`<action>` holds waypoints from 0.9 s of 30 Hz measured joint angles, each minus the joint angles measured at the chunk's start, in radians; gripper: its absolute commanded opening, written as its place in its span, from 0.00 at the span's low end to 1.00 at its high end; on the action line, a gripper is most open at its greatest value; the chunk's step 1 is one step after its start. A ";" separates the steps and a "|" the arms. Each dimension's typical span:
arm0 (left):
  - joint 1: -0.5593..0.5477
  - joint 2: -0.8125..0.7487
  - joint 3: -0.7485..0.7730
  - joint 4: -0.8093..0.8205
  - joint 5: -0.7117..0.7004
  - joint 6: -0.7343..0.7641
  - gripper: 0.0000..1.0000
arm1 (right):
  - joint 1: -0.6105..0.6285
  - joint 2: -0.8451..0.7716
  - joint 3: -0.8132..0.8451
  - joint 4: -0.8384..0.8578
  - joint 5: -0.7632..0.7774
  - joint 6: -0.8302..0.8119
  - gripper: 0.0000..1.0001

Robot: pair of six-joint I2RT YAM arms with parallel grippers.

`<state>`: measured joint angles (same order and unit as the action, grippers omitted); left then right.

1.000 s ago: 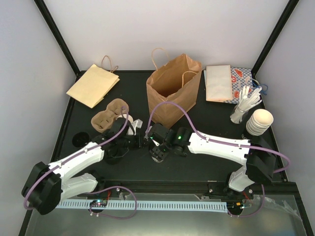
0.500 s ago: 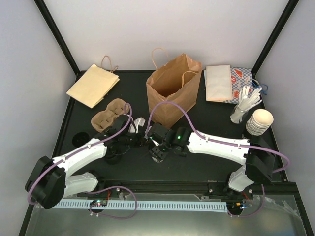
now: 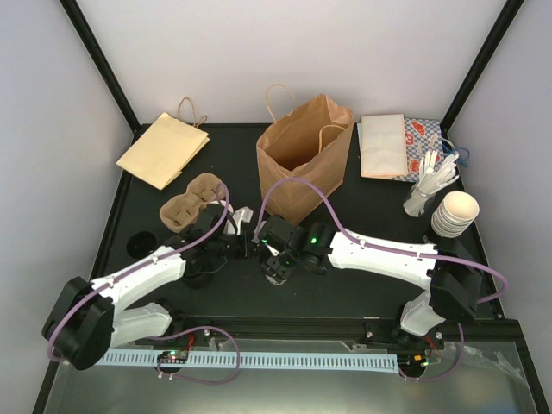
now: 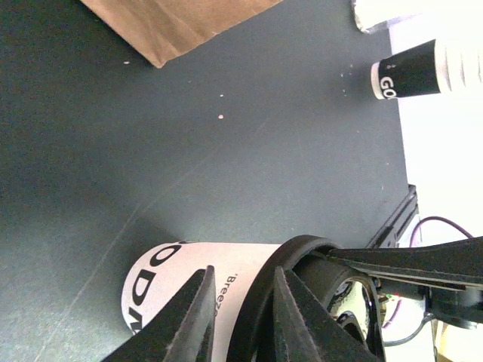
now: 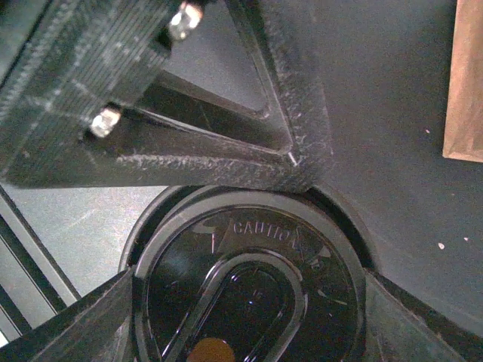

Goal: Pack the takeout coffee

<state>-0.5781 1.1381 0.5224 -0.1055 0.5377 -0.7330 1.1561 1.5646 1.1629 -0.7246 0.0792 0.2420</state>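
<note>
The takeout coffee (image 4: 170,283) is a white paper cup with dark print and a black lid (image 5: 249,294). It stands upright on the black table in front of the open brown bag (image 3: 302,159). My right gripper (image 5: 245,324) comes down from above, and its fingers (image 5: 79,328) press the lid's rim on both sides. In the top view the right gripper (image 3: 275,261) hides the cup. My left gripper (image 4: 241,275) is turned on its side just left of the cup with a narrow gap between the jaws and nothing in it. It also shows in the top view (image 3: 250,240).
A brown cup carrier (image 3: 191,203) lies behind my left arm, and a flat paper bag (image 3: 164,148) lies at the back left. A stack of cups (image 3: 454,213), a cutlery holder (image 3: 427,185) and paper sleeves (image 3: 384,145) stand at the back right.
My left gripper has moved a little to the right, closer to the cup. The right gripper has stayed on the lid.
</note>
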 measured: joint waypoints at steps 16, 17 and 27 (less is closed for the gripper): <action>-0.006 -0.175 0.003 -0.208 -0.062 0.025 0.46 | 0.004 -0.008 0.001 0.010 0.000 0.002 0.66; -0.006 -0.174 0.003 -0.208 -0.057 0.025 0.47 | 0.004 -0.008 0.000 0.011 0.000 0.002 0.66; -0.005 -0.082 0.008 -0.167 0.021 0.042 0.48 | 0.004 -0.010 0.000 0.011 0.000 0.003 0.73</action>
<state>-0.5835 1.0561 0.5301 -0.2722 0.5583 -0.6914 1.1603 1.5543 1.1629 -0.7132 0.0795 0.2447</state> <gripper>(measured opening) 0.484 0.733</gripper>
